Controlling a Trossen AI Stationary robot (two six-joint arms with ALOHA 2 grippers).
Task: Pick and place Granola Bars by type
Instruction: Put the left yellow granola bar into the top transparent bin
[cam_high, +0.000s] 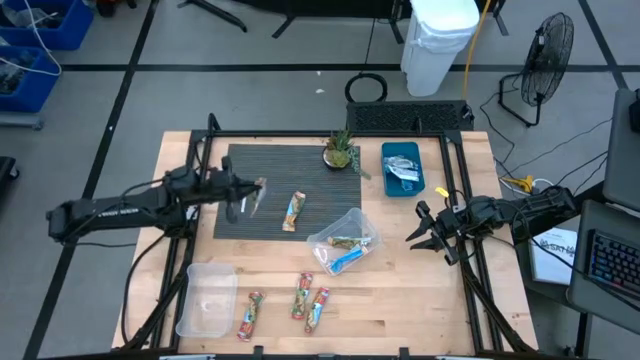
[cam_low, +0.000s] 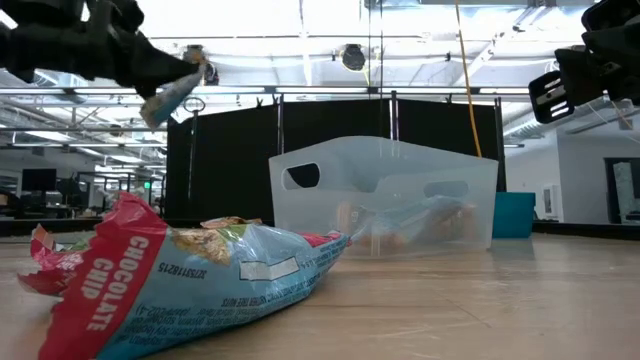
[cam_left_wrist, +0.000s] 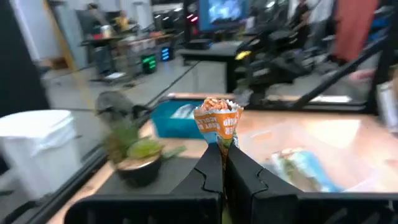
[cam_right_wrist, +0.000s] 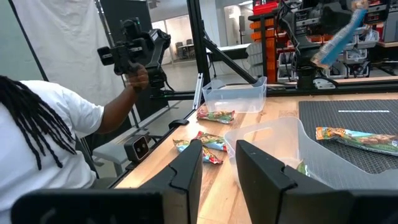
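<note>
I see the left gripper (cam_high: 250, 200) clamped on one granola bar (cam_high: 258, 193), lifted over the dark mat (cam_high: 290, 170), its long axis near-vertical. The right gripper (cam_high: 425, 232) waits, fingers apart, empty.

Dark ribbed mat (cam_high: 275, 190), teal bin (cam_high: 402, 167), red-and-blue granola bars (cam_high: 308, 302) — pale wooden table (cam_high: 420, 290)
</note>
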